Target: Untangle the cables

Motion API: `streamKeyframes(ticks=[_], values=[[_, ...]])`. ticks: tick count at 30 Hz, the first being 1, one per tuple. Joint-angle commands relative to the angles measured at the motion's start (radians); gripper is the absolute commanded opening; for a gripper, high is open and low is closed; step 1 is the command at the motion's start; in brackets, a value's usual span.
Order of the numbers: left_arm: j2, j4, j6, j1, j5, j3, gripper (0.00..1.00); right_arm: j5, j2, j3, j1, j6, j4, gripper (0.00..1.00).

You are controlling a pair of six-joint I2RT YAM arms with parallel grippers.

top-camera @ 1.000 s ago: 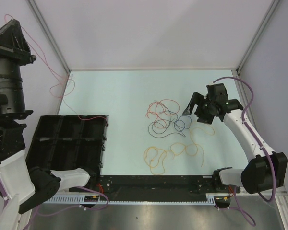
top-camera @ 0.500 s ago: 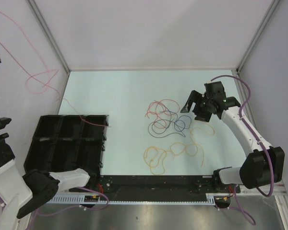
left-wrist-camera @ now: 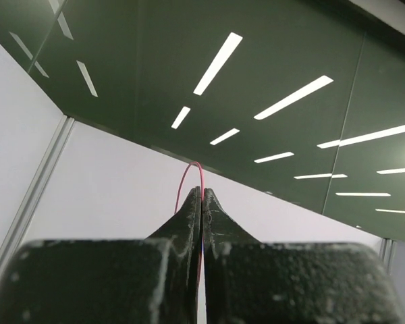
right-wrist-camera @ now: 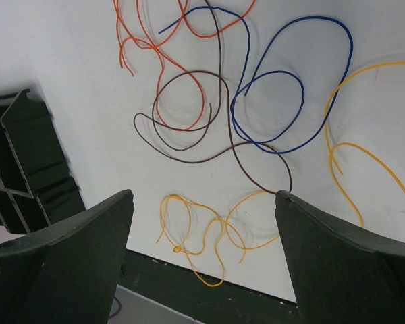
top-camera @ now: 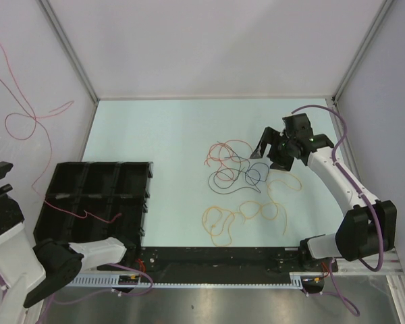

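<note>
The cables lie in a loose tangle mid-table: an orange-red one (top-camera: 223, 152) (right-wrist-camera: 162, 74), a dark one (top-camera: 224, 179) (right-wrist-camera: 189, 142), a blue one (top-camera: 255, 175) (right-wrist-camera: 290, 101) and a yellow one (top-camera: 243, 216) (right-wrist-camera: 202, 236). My right gripper (top-camera: 268, 156) (right-wrist-camera: 204, 199) hovers open above the tangle's right side, touching nothing. High up at the left, my left gripper (left-wrist-camera: 202, 192) is shut on a thin red cable (left-wrist-camera: 189, 177). That cable (top-camera: 20, 121) hangs in loops along the left wall, and its tail lies in the black tray (top-camera: 101, 165).
The black compartment tray sits at the near left of the table. A black rail (top-camera: 216, 260) runs along the near edge. Enclosure walls stand close on the left, back and right.
The left gripper has risen out of the top view, still holding the red cable; the cable's tail swung from the back left down into the tray. The right gripper drifted slightly left, still open.
</note>
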Motion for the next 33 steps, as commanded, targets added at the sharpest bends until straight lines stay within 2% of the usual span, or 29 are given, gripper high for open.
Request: streamKeyframes(ticks=[1, 12, 19, 23, 33], values=[[0.006, 0.034, 0.038, 0.005, -0.018, -0.051, 0.0, -0.015, 0.004, 0.049, 0.007, 0.01, 0.023, 0.9], [0.029, 0.052, 0.174, 0.005, -0.09, -0.118, 0.0, -0.009, 0.004, 0.049, 0.01, 0.007, 0.006, 0.9], [0.049, 0.124, 0.23, 0.011, -0.105, -0.178, 0.0, 0.002, 0.0, 0.049, 0.008, -0.002, -0.014, 0.9], [0.056, 0.132, 0.222, 0.047, -0.122, -0.212, 0.0, 0.006, 0.0, 0.049, 0.007, -0.007, -0.026, 0.9], [0.006, 0.104, 0.041, 0.254, -0.091, -0.402, 0.0, 0.017, 0.0, 0.049, 0.007, -0.018, -0.055, 0.9]])
